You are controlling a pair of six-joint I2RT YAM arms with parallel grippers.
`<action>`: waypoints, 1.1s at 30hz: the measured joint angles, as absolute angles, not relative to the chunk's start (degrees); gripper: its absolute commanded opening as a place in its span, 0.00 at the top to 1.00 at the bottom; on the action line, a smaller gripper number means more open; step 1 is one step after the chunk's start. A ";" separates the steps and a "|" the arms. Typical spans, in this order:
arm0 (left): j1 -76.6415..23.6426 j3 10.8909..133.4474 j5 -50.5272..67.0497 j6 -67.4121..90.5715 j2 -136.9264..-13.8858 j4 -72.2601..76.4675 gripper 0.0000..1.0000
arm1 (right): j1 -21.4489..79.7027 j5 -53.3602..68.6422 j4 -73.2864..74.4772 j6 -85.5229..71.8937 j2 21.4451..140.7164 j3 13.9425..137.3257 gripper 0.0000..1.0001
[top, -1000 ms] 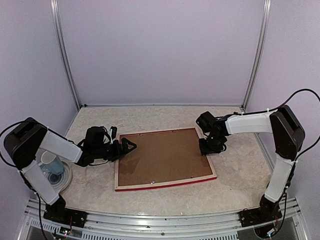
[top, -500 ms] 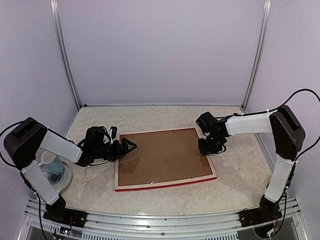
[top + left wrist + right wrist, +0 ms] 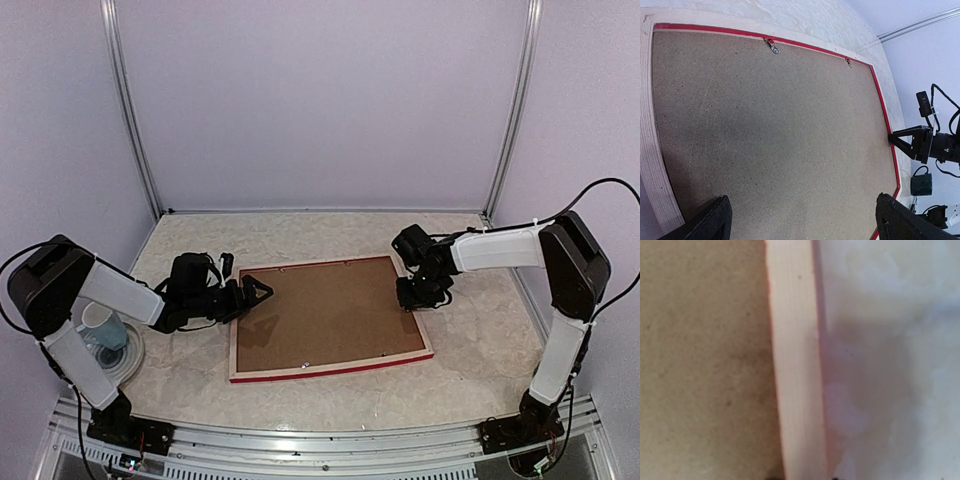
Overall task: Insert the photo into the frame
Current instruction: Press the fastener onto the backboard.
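Got the left gripper [image 3: 260, 295] spread wide right at the left rim of the frame [image 3: 236, 345], lying back-up in the middle of the table [image 3: 480, 345] with the brown backing panel [image 3: 325, 312] in it. Then the right gripper [image 3: 407, 299] down on the right rim, can't tell if clenched or loose.

Red frame [image 3: 330, 368] flat, face-down

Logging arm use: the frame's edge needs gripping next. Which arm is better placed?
Probably right: the right claw sits at the right rail of the frame, seen close in its wrist view. The left claw hangs open over the backing.
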State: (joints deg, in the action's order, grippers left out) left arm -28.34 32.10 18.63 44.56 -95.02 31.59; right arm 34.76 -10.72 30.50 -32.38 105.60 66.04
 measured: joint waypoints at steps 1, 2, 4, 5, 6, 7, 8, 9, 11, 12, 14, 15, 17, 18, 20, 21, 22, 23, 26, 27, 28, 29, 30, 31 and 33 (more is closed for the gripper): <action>-28.34 32.10 18.63 44.58 -95.02 31.59 0.01 | 34.83 -10.74 30.52 -32.36 105.71 66.11 0.74; -28.34 32.10 18.63 44.58 -95.02 31.59 0.01 | 34.94 -10.87 30.57 -32.32 105.84 66.22 0.75; -28.32 32.10 18.63 44.60 -95.02 31.59 0.01 | 35.20 -11.42 31.07 -32.27 106.19 66.74 0.74; -28.32 32.10 18.63 44.62 -95.02 31.57 0.01 | 35.35 -11.73 31.29 -32.21 106.39 67.00 0.74; -28.29 32.10 18.63 44.64 -95.02 31.57 0.01 | 35.48 -12.03 31.59 -32.18 106.52 67.26 0.73; -28.29 32.10 18.63 44.64 -95.02 31.57 0.01 | 35.64 -12.36 31.88 -32.14 106.63 67.48 0.73; -28.27 32.10 18.63 44.66 -95.02 31.57 0.01 | 35.79 -12.80 32.18 -32.08 106.76 67.72 0.72; -28.25 32.10 18.65 44.71 -95.02 31.57 0.01 | 35.94 -13.17 32.47 -31.99 106.87 67.92 0.72; -28.25 32.10 18.65 44.75 -95.00 31.57 0.01 | 36.25 -14.11 33.56 -31.73 107.37 68.82 0.71; -28.21 32.10 18.68 44.77 -95.00 31.57 0.01 | 36.40 -14.55 34.13 -31.55 107.61 69.25 0.71; -28.21 32.10 18.70 44.80 -95.00 31.57 0.01 | 36.71 -15.59 35.24 -31.16 108.14 70.13 0.71; -28.18 32.10 18.70 44.80 -95.00 31.57 0.01 | 36.75 -15.97 35.59 -31.09 108.31 70.37 0.69; -28.14 32.10 18.76 44.80 -95.00 31.57 0.01 | 36.95 -16.64 35.97 -30.87 108.44 70.59 0.63; -28.12 32.10 18.81 44.80 -95.00 31.57 0.01 | 36.99 -16.84 36.03 -30.85 108.47 70.61 0.60; -28.10 32.10 18.83 44.80 -95.00 31.57 0.01 | 37.01 -17.02 36.18 -30.57 108.44 70.65 0.52; -28.10 32.10 18.85 44.80 -95.00 31.57 0.01 | 36.99 -17.12 36.18 -30.44 108.36 70.67 0.50; -28.08 32.10 18.85 44.82 -95.00 31.57 0.01 | 36.86 -16.80 36.12 -30.41 108.22 70.67 0.48; -28.08 32.10 18.85 44.80 -95.00 31.57 0.01 | 36.80 -16.60 35.90 -30.20 108.18 70.67 0.45; -28.05 32.08 18.81 44.80 -94.87 31.48 0.01 | 36.58 -15.00 34.89 -29.54 108.12 70.78 0.40; -28.03 32.01 18.79 44.80 -94.76 31.38 0.01 | 36.53 -14.39 34.63 -29.41 108.12 70.89 0.39; -27.99 31.92 18.72 44.77 -94.61 31.27 0.01 | 36.45 -13.65 34.30 -29.17 108.12 70.98 0.38; -27.94 31.77 18.63 44.77 -94.37 31.14 0.01 | 36.32 -12.95 33.98 -28.95 108.12 71.00 0.36; -27.92 31.62 18.57 44.75 -94.11 31.00 0.01 | 36.16 -12.16 33.67 -28.64 108.01 71.00 0.33; -27.83 31.40 18.44 44.73 -93.80 30.83 0.01 | 35.97 -11.49 33.36 -28.36 107.85 70.98 0.29; -27.79 30.87 17.96 44.69 -92.90 30.30 0.01 | 35.86 -10.17 32.42 -27.73 106.87 70.83 0.20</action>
